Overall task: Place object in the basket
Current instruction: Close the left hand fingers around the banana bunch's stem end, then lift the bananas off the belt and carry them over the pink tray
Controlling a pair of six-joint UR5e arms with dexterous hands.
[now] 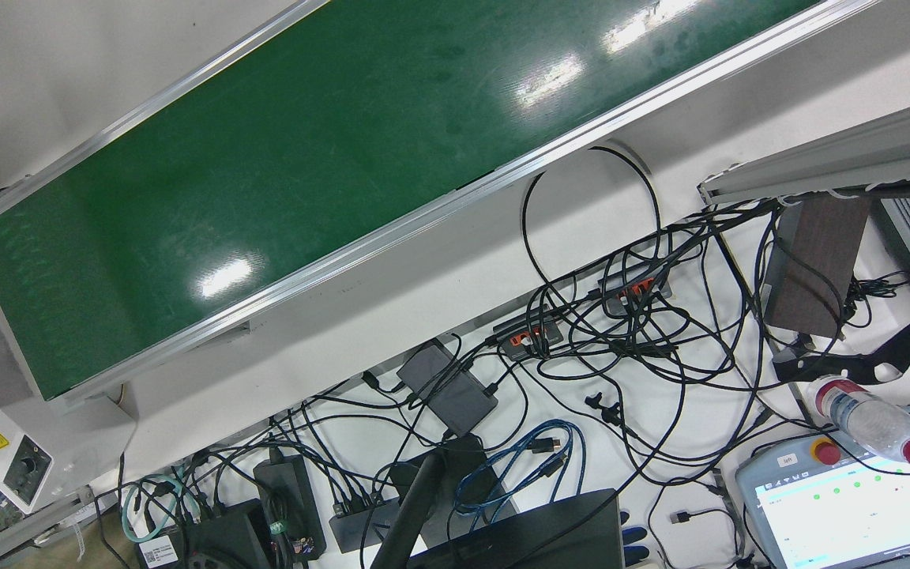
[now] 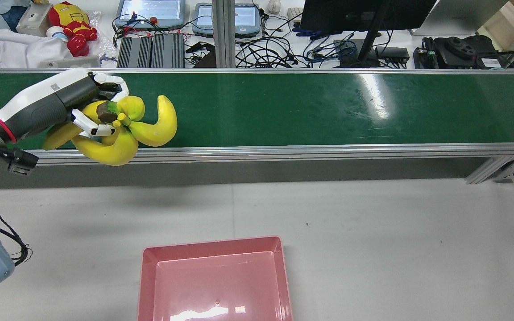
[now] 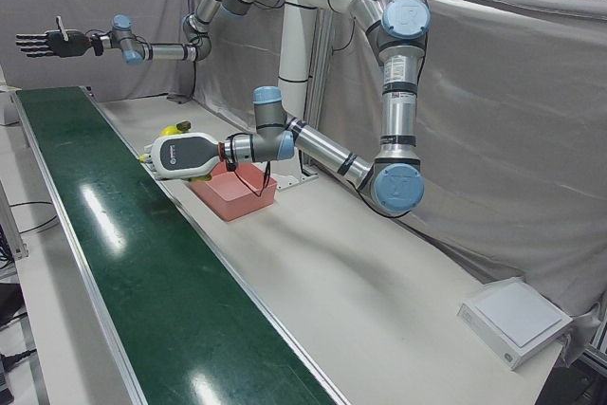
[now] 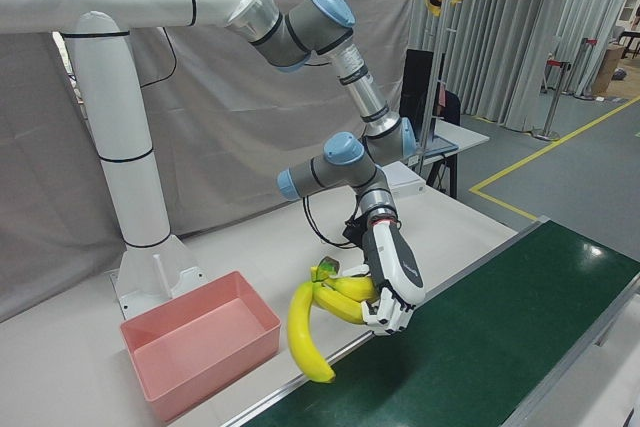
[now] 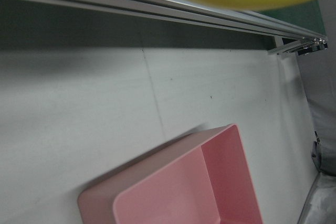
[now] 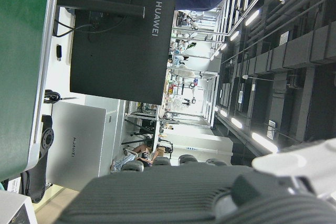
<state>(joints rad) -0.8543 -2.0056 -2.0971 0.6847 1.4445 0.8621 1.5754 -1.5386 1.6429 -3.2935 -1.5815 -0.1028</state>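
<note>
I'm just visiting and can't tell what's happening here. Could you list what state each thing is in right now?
Left hand: shut on the banana bunch, over the belt's near edge.
Banana bunch: held, lifted off the belt.
Pink basket: empty, on the white table.
Green conveyor belt: bare apart from the bananas above it.
Right hand: open, raised, holding nothing.

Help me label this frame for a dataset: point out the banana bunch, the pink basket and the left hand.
banana bunch (image 2: 150, 131): rear view, on a yellow banana's curved body.
pink basket (image 2: 212, 244): rear view, on its far rim.
left hand (image 2: 101, 104): rear view, on the hand's middle, closed around the bunch's stem.
</note>
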